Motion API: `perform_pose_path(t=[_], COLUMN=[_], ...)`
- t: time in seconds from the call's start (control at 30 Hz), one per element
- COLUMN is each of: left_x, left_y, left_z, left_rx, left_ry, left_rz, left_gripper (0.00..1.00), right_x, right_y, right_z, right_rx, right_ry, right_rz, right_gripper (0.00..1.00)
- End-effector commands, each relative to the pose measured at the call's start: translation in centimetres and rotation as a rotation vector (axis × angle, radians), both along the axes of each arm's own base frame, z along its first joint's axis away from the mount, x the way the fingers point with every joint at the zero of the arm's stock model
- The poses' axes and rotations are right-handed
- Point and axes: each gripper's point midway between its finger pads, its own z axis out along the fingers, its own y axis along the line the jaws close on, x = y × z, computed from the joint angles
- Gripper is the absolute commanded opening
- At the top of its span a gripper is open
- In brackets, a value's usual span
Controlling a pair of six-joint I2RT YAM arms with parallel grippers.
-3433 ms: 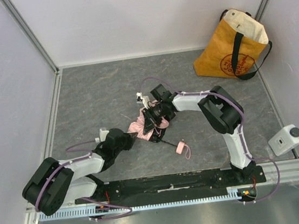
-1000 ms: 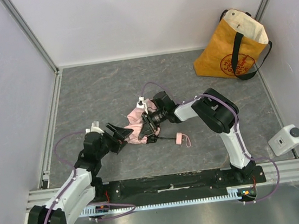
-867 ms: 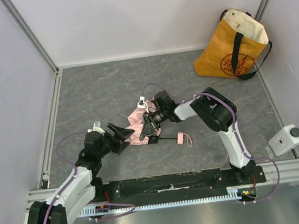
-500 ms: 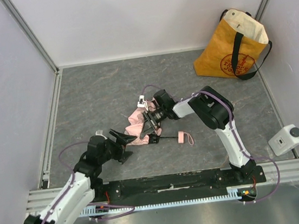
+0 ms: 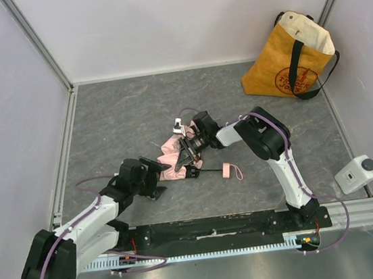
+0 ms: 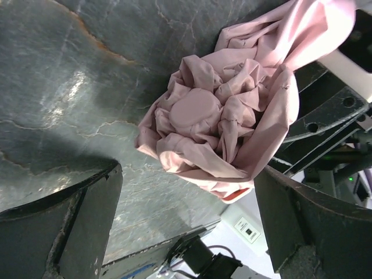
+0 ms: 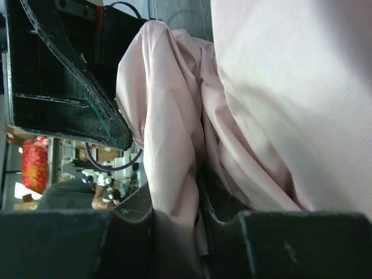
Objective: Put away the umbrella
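Note:
The umbrella (image 5: pixel 170 148) lies crumpled at mid-floor as a pale pink fabric bundle. Its thin black shaft runs right to a small pink handle (image 5: pixel 226 171). My right gripper (image 5: pixel 186 156) is shut on a fold of the umbrella fabric (image 7: pixel 174 174), pinched between its dark fingers (image 7: pixel 70 244). My left gripper (image 5: pixel 160 164) is open and low at the bundle's left end. Its two fingers (image 6: pixel 70 226) stand wide on either side, just short of the bunched tip of the umbrella (image 6: pixel 203 116), without touching it.
A yellow tote bag (image 5: pixel 285 59) with black straps leans in the far right corner. A white box (image 5: pixel 356 173) sits at the right edge near the front rail. White walls close in the grey floor on three sides.
The left gripper has opened wide beside the pink bundle. The right gripper keeps its hold and has barely shifted.

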Motion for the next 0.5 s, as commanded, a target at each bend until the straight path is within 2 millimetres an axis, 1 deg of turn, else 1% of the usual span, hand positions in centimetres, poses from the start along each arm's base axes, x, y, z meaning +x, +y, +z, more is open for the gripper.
perform_pose_path(t=[0.0,0.03,0.1,0.2,0.23,0.3,0.37,0.43,0.47], left_x=[1.3,1.9,2.0,2.6,2.9,3.5,4.1,4.5,4.8], left_y=[0.3,0.5,0.2,0.5,0.6,0.9,1.7,2.1,2.0], left_z=[-0.4,-0.6,-0.9,-1.6,-1.8,-1.9,-1.7,-1.5,-1.1], left_rx=[-0.006,0.011,-0.001,0.008,0.014,0.032,0.095,0.126,0.127], left_ry=[-0.040,-0.070,-0.082,-0.107,-0.124,-0.169,-0.223,-0.260,-0.293], left_rz=[0.102,0.124,0.135,0.160,0.163,0.171,0.173,0.168,0.163], left_gripper=[0.99,0.99,0.99,0.91,0.82,0.69,0.66,0.63,0.61], right_x=[-0.7,-0.6,-0.2,-0.1,-0.1,-0.2,-0.5,-0.7,-0.8], right_y=[-0.6,-0.4,0.1,0.2,0.2,0.1,-0.1,-0.3,-0.3], right_z=[-1.9,-1.3,-0.2,0.8,1.0,0.7,0.0,-0.6,-0.7], right_rx=[-0.099,-0.078,-0.019,0.033,0.048,0.052,0.038,0.021,0.019], right_ry=[0.231,0.254,0.273,0.315,0.315,0.322,0.326,0.328,0.318], right_rz=[-0.089,-0.096,-0.107,-0.116,-0.115,-0.119,-0.121,-0.124,-0.125], right_gripper=[0.00,0.00,0.00,0.00,0.00,0.00,0.00,0.00,0.00])
